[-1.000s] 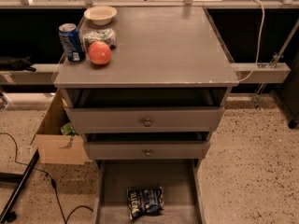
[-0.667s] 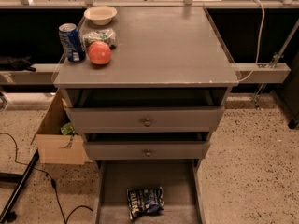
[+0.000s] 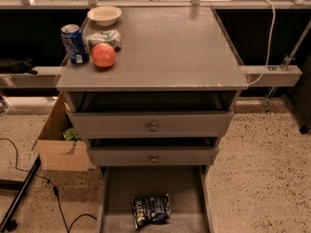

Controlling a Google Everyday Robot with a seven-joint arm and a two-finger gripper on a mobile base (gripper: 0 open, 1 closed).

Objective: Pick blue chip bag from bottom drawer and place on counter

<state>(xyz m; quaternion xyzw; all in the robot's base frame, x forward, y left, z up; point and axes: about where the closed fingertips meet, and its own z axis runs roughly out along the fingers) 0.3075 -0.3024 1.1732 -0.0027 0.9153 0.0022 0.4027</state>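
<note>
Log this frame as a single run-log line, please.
stage: before grasp | blue chip bag: lying on floor of open bottom drawer | counter: bag not yet on it | gripper: out of view

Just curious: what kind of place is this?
Probably a lab or workshop: grey drawer cabinet, brown cardboard box on speckled stone floor, loose black cable. Pincer not in view.

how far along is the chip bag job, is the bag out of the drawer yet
Barely started. Done: the bottom drawer stands pulled open. In hand: nothing; the gripper is out of view. Left: the blue chip bag lies on the drawer floor, so grasping, lifting and setting it on the counter all remain. The soda can and red fruit sit at the counter's left.
</note>
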